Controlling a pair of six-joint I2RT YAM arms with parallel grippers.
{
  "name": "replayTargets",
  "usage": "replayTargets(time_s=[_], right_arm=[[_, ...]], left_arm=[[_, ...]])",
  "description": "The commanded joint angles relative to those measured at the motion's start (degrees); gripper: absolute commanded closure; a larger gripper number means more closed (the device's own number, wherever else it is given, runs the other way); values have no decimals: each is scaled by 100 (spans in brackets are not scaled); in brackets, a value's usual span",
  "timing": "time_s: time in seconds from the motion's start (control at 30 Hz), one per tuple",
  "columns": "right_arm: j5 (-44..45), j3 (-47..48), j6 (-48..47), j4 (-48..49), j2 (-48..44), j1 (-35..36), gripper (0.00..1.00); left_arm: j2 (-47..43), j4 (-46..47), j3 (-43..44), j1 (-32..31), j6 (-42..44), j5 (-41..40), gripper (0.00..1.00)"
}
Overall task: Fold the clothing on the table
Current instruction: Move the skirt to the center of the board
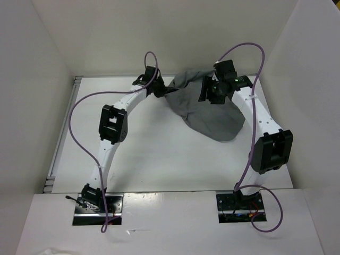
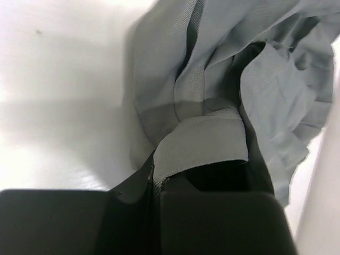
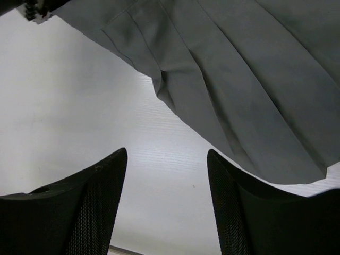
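Black left tool (image 2: pixel 158 187) clamped on edge of dark grey pleated soft skirt (image 1: pixel 212 119), bunched just ahead on white flat desk (image 1: pixel 159 159); right tool (image 3: pixel 167 204) apart, hem just ahead, untouched. Grasp step, likely; next move calls for right pinching hem.

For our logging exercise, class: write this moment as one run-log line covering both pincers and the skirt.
left pincer: shut on skirt edge | right pincer: open, empty, near skirt | skirt: bunched, unfolded, on table

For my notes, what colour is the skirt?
Plain dark grey; the skirt shows best in the right wrist view.
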Motion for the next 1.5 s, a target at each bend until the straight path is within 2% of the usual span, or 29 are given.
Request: replayTargets(time_s=[0.0, 0.1, 0.17, 0.23, 0.27, 0.33, 0.43, 0.57, 0.67, 0.8, 0.93, 1.0, 1.1, 1.17, 1.23, 1.3, 1.37, 1.47], right_arm=[[404, 73, -17, -80, -128, -24, 33], [606, 73, -17, -80, -14, -24, 32], [607, 73, -17, -80, 100, -24, 32], [554, 21, -17, 52, 232, -77, 31], [432, 21, -17, 52, 337, -77, 31], [370, 152, -17, 114, 504, -77, 31], [141, 275, -69, 289, 969, -77, 31], [-411, 678, -70, 483, 1909, -24, 31], [-843, 996, -123, 281, 2700, 37, 36], [-852, 497, -123, 228, 2878, 151, 44], [-344, -855, 9, 97, 2142, 151, 46], [-185, -1795, 201, 17, 1421, 151, 46], [-630, -2676, 570, -175, 314, 151, 47], [-773, -2678, 572, -613, 23, 204, 47], [-344, -2259, 624, -1177, -259, 546, 46], [51, -1801, 563, -1231, -409, 757, 37], [193, -1080, 449, -960, -409, 811, 33], [194, -159, -93, -75, 310, 950, 32]], left_arm=[[-64, -1339, 752, 50, 481, -527, 100], [-993, -1535, 36, -72, 1088, -632, 100], [-2509, -1017, -2144, -73, 1335, -703, 100], [-3408, -858, -3118, -73, 1283, -703, 100], [-3613, -858, -3819, -12, 1222, -703, 100], [-3991, -858, -4386, -11, 1168, -528, 100], [-4055, -858, -5211, 41, 1037, -466, 100], [-3932, -858, -5452, 41, 1036, -316, 100], [-3932, -858, -5514, 94, 1036, -369, 100], [-3880, -910, -5514, 94, 1036, -369, 100], [-3818, -963, -5627, 147, 1036, -483, 100], [-3756, -911, -5697, 147, 1036, -483, 100], [-3494, -849, -5637, 147, 1036, -536, 100], [-3283, -901, -5444, 200, 1150, -589, 100], [-3001, -998, -5085, 200, 1220, -650, 100], [-2852, -1068, -4890, 200, 1282, -650, 100], [-2799, -1121, -4680, 252, 1343, -650, 100], [-2746, -1121, -4459, 305, 1344, -650, 100]])
